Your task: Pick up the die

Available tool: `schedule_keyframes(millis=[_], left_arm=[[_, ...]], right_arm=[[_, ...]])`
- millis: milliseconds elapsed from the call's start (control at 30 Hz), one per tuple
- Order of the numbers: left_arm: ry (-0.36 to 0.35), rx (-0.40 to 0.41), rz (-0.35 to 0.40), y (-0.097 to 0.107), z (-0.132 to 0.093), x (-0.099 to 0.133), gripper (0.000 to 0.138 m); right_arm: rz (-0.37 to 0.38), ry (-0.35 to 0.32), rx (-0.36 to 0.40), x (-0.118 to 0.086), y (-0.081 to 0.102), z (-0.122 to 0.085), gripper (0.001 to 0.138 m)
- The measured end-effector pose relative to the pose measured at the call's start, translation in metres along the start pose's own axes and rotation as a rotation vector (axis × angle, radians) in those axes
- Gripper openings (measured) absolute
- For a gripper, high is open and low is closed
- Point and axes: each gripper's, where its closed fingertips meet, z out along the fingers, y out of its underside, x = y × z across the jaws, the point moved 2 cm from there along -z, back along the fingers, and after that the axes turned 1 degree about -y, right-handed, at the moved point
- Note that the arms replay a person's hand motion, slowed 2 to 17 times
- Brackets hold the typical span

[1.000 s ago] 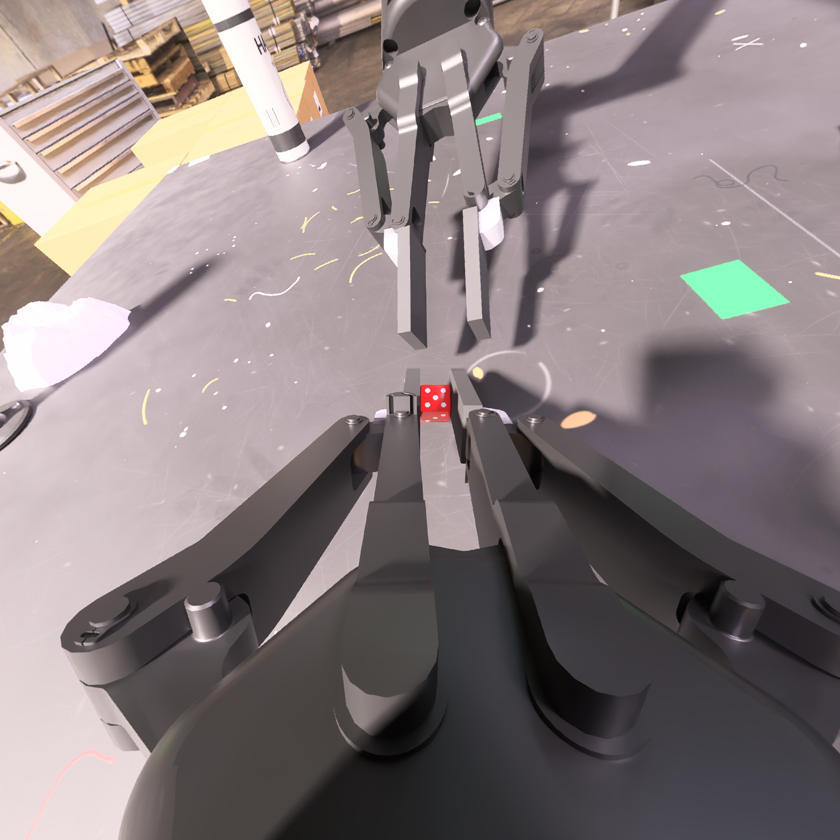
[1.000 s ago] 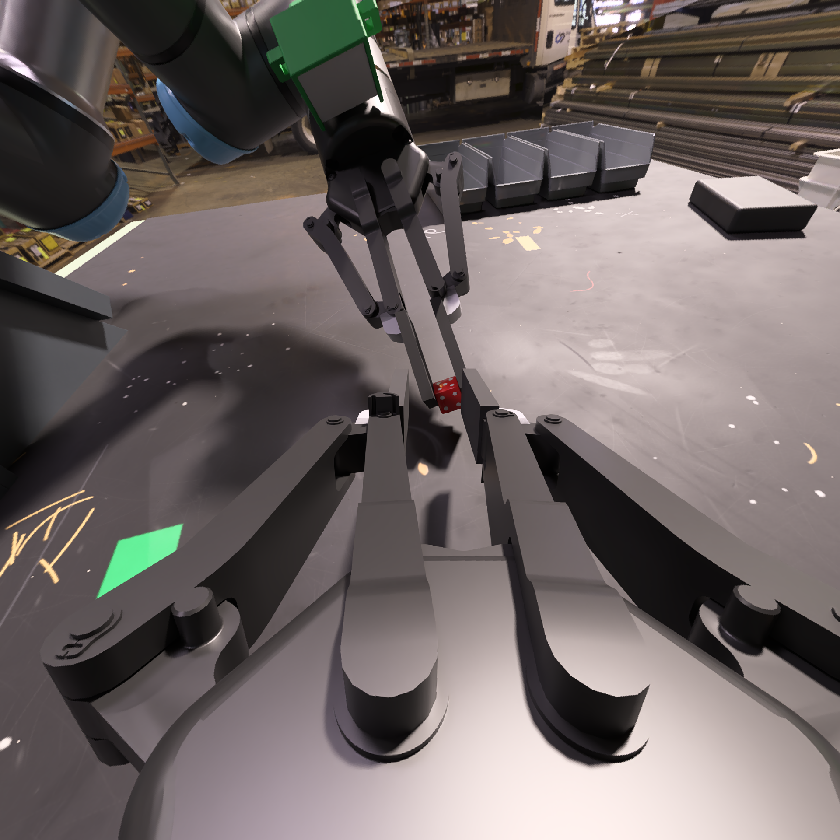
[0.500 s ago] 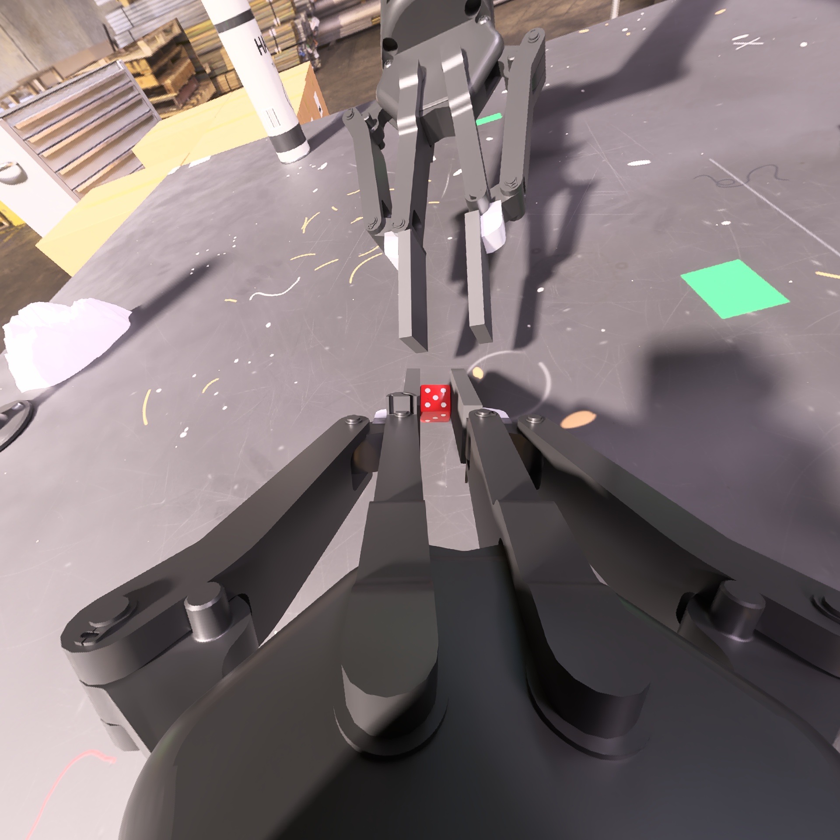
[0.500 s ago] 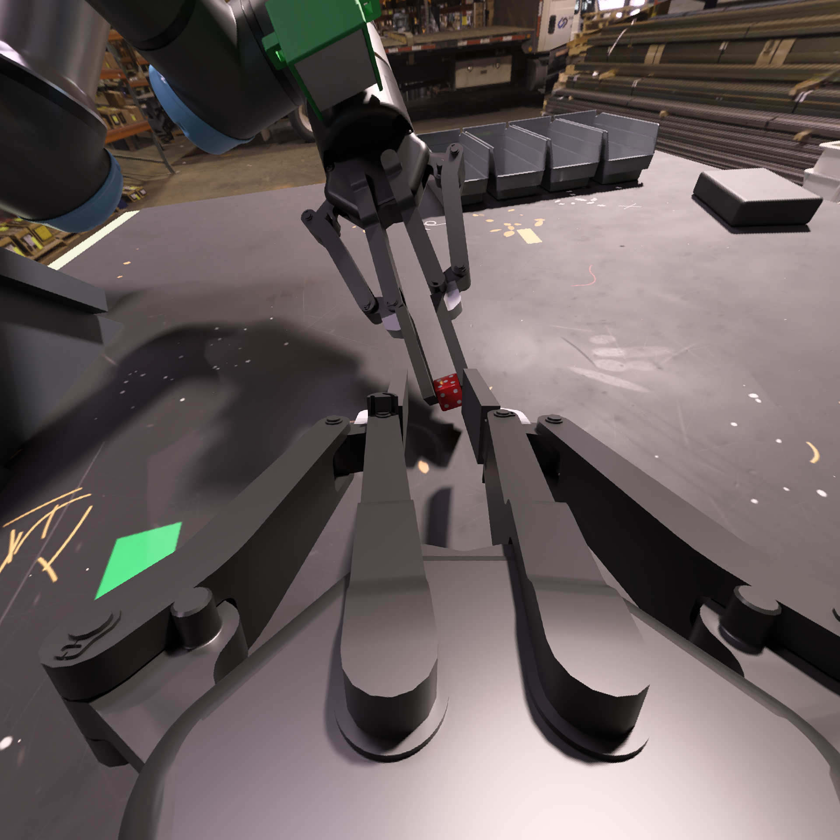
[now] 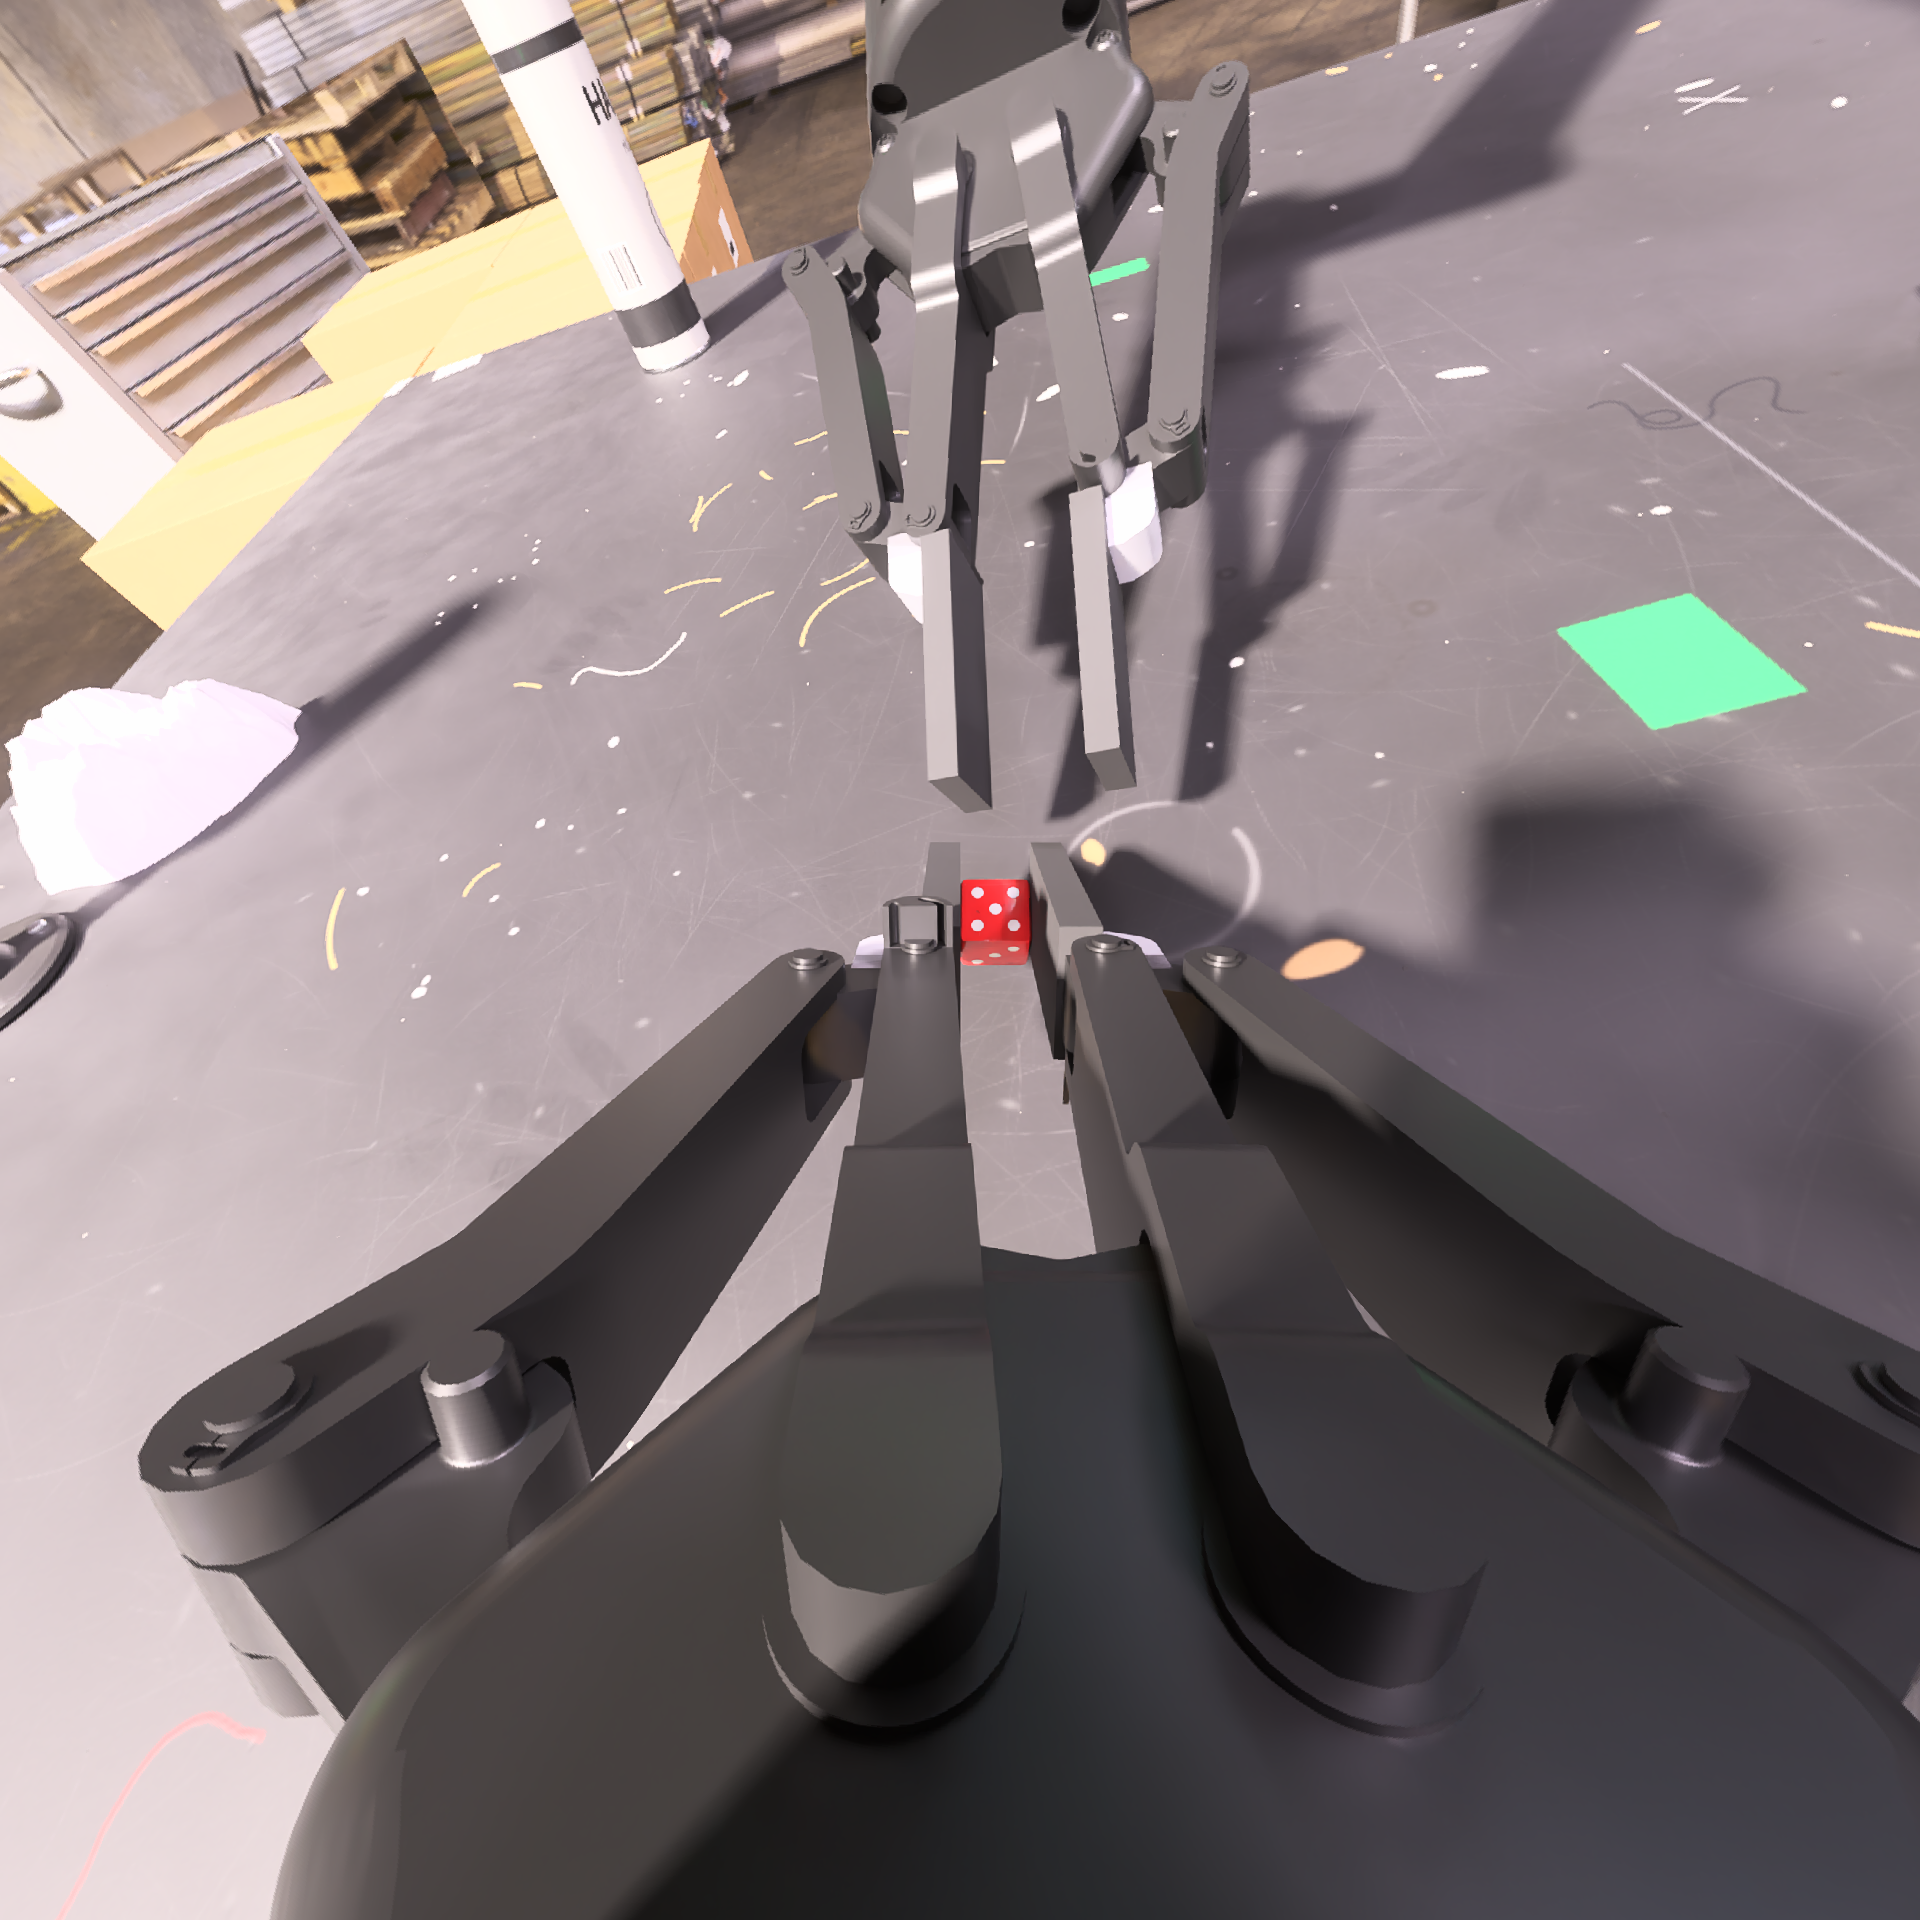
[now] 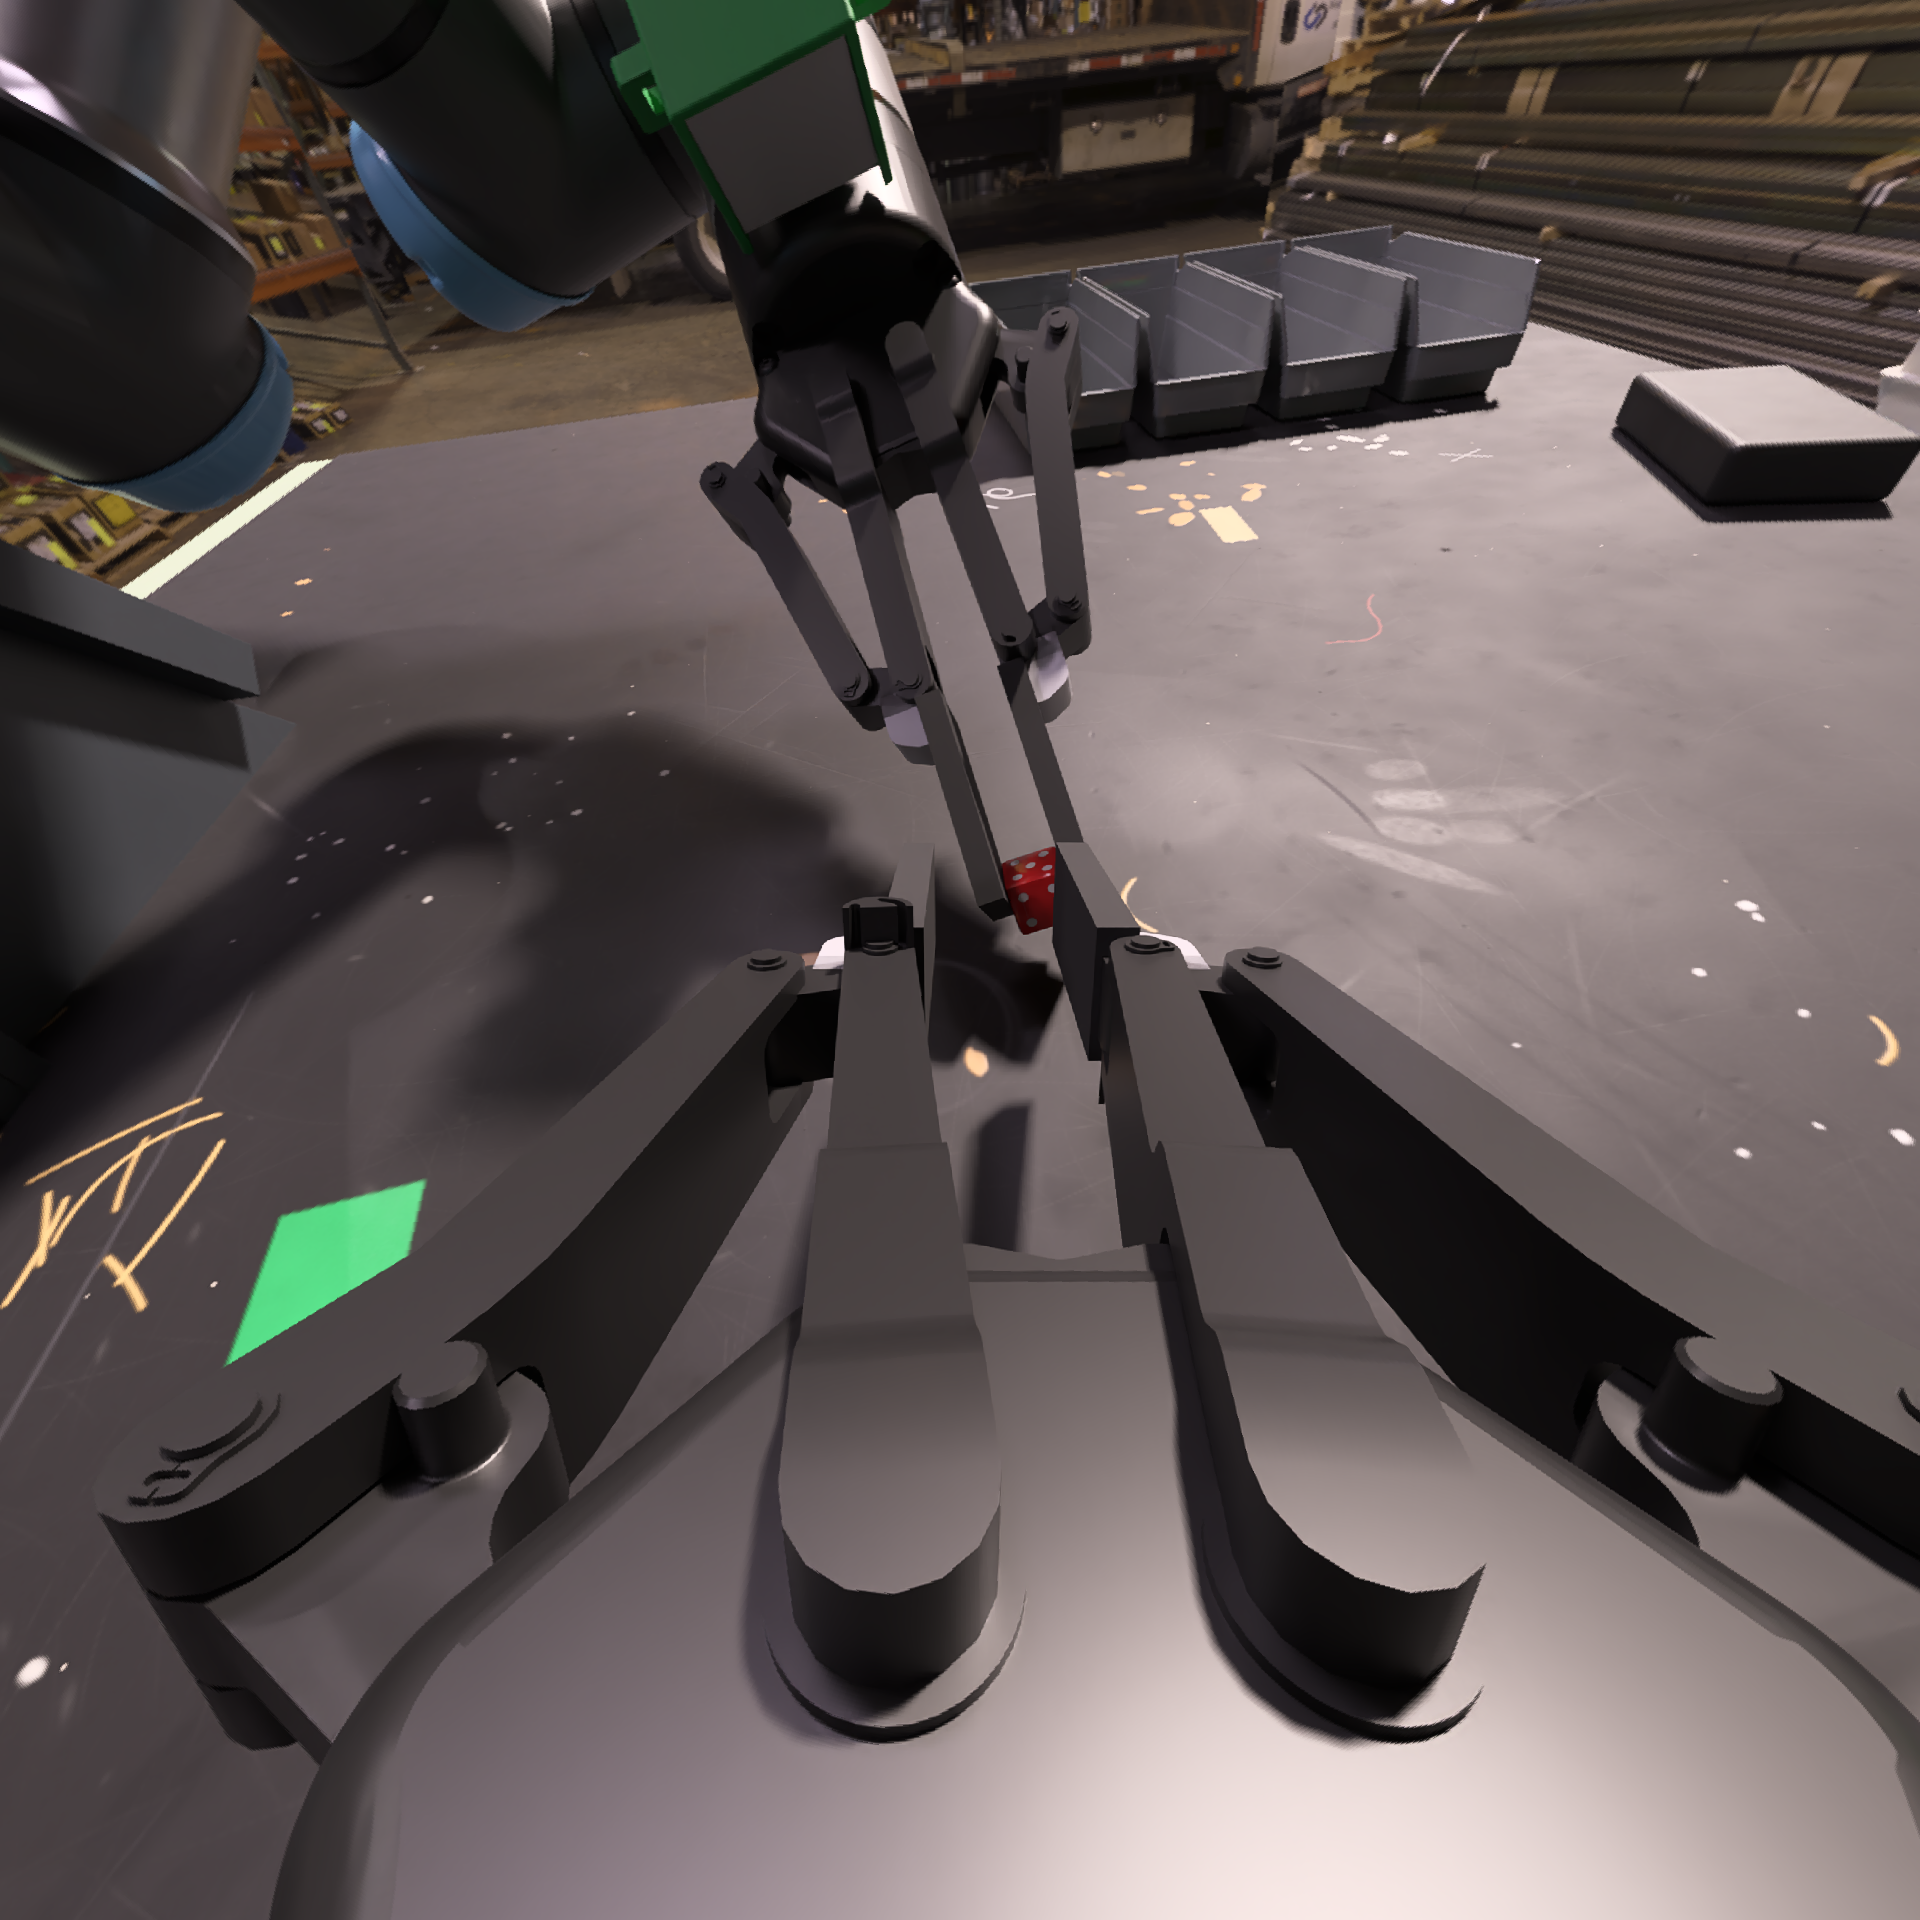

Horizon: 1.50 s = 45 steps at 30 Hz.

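Between the left fingers (image 5: 1051,894) sits the pinched die (image 5: 994,909); right fingers (image 5: 956,686) spread nearby.

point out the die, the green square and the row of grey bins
die (image 5: 994,909), left wrist view, its top red face
green square (image 5: 1678,660), left wrist view, its middle
grey bins (image 6: 1335,348), right wrist view, a front wall

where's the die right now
In the left wrist view the red die sits between the left gripper fingertips, near the right gripper.

Scuffed grey table (image 5: 520,1039); bins (image 6: 1299,322); block (image 6: 1756,436)
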Motion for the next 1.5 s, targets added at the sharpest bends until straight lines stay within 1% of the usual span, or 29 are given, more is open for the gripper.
schedule_keyframes(millis=[200,333,800,1133,1333,1500], left_arm=[[0.0,-0.001,-0.002,0.0,0.0,0.0,0.018],[0.0,-0.002,-0.004,0.0,0.0,0.0,0.018],[0.005,-0.003,-0.007,0.0,0.0,0.0,0.018],[0.005,-0.003,-0.008,0.0,0.0,0.0,0.018],[0.003,-0.004,-0.008,0.0,0.0,-0.001,0.018],[0.003,-0.005,-0.01,0.001,0.001,-0.001,0.018]], right_arm=[[-0.006,-0.046,-0.012,-0.006,0.002,0.0,0.023],[-0.008,-0.06,-0.013,-0.008,0.002,-0.001,0.023],[0.008,0.024,0.033,0.0,-0.002,-0.005,0.03],[0.016,0.027,-0.003,0.001,0.001,-0.001,0.032],[0.003,0.009,-0.031,-0.001,0.003,0.001,0.031],[-0.014,-0.039,-0.045,-0.009,0.005,0.001,0.02]])
